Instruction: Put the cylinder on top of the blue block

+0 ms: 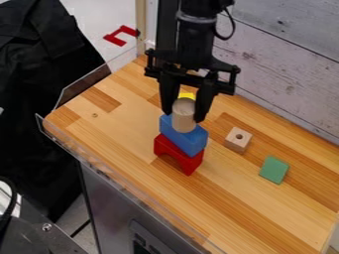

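Green block (273,169) nearest; my claw (183,114) straddles the cylinder (183,116) over the blue block (185,139), whether gripping I can't tell.

No text, label, brand, number or sign was legible.

Wooden tabletop (126,134) with red arch (189,159), pale cube (235,143), green block (273,169)
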You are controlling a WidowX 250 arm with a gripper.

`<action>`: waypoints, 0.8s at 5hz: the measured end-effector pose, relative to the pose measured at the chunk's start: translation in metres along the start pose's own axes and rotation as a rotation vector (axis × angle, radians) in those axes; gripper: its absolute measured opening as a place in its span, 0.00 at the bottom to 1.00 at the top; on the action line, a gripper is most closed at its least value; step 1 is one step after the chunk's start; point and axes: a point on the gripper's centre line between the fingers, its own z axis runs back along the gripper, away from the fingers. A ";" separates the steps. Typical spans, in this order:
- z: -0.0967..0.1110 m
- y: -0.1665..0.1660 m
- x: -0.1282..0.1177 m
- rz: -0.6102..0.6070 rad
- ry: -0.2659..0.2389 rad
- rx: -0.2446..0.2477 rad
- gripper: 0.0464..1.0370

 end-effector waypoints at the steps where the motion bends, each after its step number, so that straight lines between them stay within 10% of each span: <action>1: -0.004 0.002 0.001 0.011 0.015 -0.004 0.49; 4: -0.006 0.008 0.005 0.026 0.022 0.000 0.53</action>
